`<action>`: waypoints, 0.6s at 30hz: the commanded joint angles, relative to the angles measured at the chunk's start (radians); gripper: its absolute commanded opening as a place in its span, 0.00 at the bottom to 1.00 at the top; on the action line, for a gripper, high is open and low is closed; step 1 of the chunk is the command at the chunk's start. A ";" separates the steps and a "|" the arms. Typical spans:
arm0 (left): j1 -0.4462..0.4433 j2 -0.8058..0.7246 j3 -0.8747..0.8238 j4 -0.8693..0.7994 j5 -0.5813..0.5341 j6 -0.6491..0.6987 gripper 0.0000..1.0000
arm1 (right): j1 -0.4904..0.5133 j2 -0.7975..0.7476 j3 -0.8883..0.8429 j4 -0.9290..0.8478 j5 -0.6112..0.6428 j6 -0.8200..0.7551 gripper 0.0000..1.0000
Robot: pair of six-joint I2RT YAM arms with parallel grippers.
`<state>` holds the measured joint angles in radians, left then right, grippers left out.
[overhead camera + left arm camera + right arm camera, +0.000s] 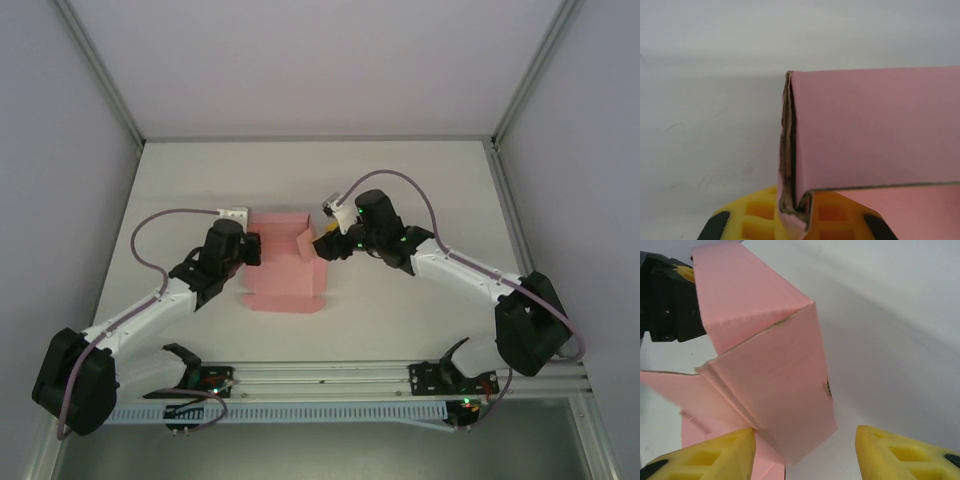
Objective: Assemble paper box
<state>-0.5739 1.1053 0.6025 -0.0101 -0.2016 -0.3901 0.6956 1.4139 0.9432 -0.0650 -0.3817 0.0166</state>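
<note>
Half-built, by the look of it — box lies on the table between the arms, some walls raised, front panel flat; left gripper pinches its left wall; right gripper, jaws apart, flanks the right flap; folding and closing remain.

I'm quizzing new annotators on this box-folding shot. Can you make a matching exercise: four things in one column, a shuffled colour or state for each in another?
1. paper box
2. left end effector
3. right end effector
4. table

A. white
B. open, beside a raised flap
C. pink, partly folded
D. shut on an edge of the box

Pairs: 1-C, 2-D, 3-B, 4-A
</note>
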 commanded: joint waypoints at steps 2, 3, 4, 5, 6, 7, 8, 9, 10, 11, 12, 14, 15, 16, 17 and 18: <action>-0.008 0.004 0.029 0.008 0.006 -0.009 0.00 | 0.013 -0.009 0.023 -0.033 -0.068 -0.007 0.53; -0.009 0.004 0.028 0.008 0.003 -0.010 0.00 | 0.016 -0.004 0.030 -0.035 -0.087 -0.014 0.53; -0.008 0.005 0.028 0.007 0.002 -0.012 0.00 | 0.019 0.000 0.036 -0.036 -0.089 -0.017 0.53; -0.008 0.005 0.030 0.006 0.002 -0.015 0.00 | 0.022 0.005 0.041 -0.036 -0.085 -0.017 0.53; -0.009 0.006 0.029 0.007 0.007 -0.017 0.00 | 0.023 0.010 0.044 -0.032 -0.079 -0.020 0.53; -0.008 0.007 0.029 0.010 0.013 -0.017 0.00 | 0.027 0.015 0.047 -0.022 -0.062 -0.016 0.53; -0.009 0.008 0.029 0.014 0.018 -0.018 0.00 | 0.031 0.023 0.050 -0.007 -0.042 -0.008 0.53; -0.009 0.010 0.029 0.017 0.028 -0.019 0.00 | 0.034 0.030 0.054 0.003 -0.022 -0.003 0.53; -0.010 0.012 0.029 0.018 0.033 -0.018 0.00 | 0.039 0.037 0.057 0.021 0.011 0.006 0.53; -0.009 0.015 0.031 0.018 0.038 -0.021 0.00 | 0.049 0.043 0.056 0.054 0.063 0.020 0.52; -0.010 0.019 0.032 0.018 0.042 -0.027 0.00 | 0.058 0.049 0.055 0.075 0.115 0.032 0.52; -0.011 0.029 0.037 0.020 0.044 -0.043 0.00 | 0.079 0.064 0.041 0.142 0.246 0.067 0.52; -0.011 0.036 0.041 0.021 0.042 -0.053 0.00 | 0.088 0.073 0.038 0.171 0.300 0.082 0.49; -0.014 0.043 0.044 0.024 0.044 -0.060 0.00 | 0.100 0.083 0.031 0.198 0.350 0.095 0.47; -0.017 0.055 0.048 0.025 0.042 -0.066 0.00 | 0.114 0.093 0.026 0.219 0.410 0.106 0.43; -0.021 0.063 0.053 0.023 0.042 -0.070 0.00 | 0.125 0.104 0.026 0.232 0.467 0.111 0.40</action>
<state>-0.5777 1.1496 0.6155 -0.0090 -0.1844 -0.4294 0.7902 1.4918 0.9676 0.0410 -0.1322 0.0780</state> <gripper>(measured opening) 0.044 0.416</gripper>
